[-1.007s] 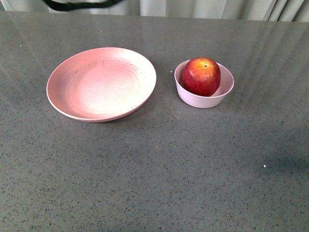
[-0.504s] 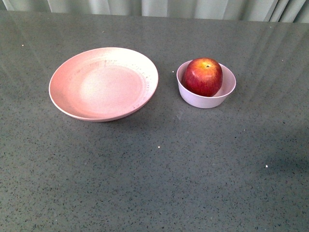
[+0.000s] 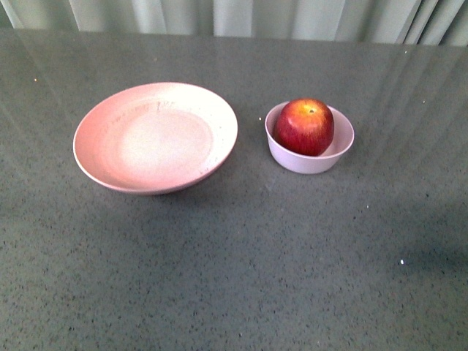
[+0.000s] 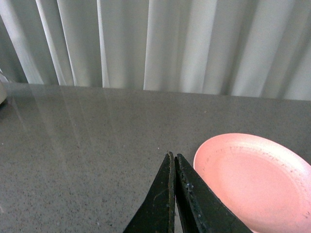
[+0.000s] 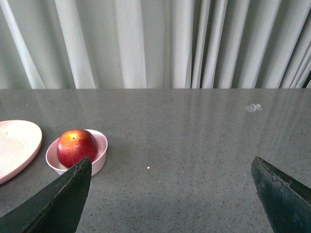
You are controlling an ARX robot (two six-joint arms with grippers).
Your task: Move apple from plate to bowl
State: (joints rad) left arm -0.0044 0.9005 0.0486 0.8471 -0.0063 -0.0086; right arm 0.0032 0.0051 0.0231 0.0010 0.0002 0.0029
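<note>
The dark red apple [image 3: 304, 126] with a yellow-orange patch at its stem sits inside the small pale bowl [image 3: 296, 160], right of the wide pink plate [image 3: 95, 170], which holds nothing. Neither gripper shows in the front view. In the left wrist view my left gripper [image 4: 173, 160] is shut, its black fingers pressed together with nothing between them, beside the plate [image 4: 252, 179]. My right gripper [image 5: 172, 167] is open wide and holds nothing; the apple [image 5: 76, 147] in the bowl [image 5: 101, 145] lies beyond its one finger, apart from it, with the plate's edge [image 5: 22, 141] further over.
Pale curtains [image 3: 234, 16] hang behind the grey speckled table [image 3: 234, 278]. A small white scrap [image 5: 253, 107] lies on the table far from the bowl. Tiny white specks [image 3: 401, 261] dot the surface.
The front view has shifted slightly, so plate and bowl sit a little lower in the picture. A dark shape at the far edge a second ago is gone. The apple stays in the bowl.
</note>
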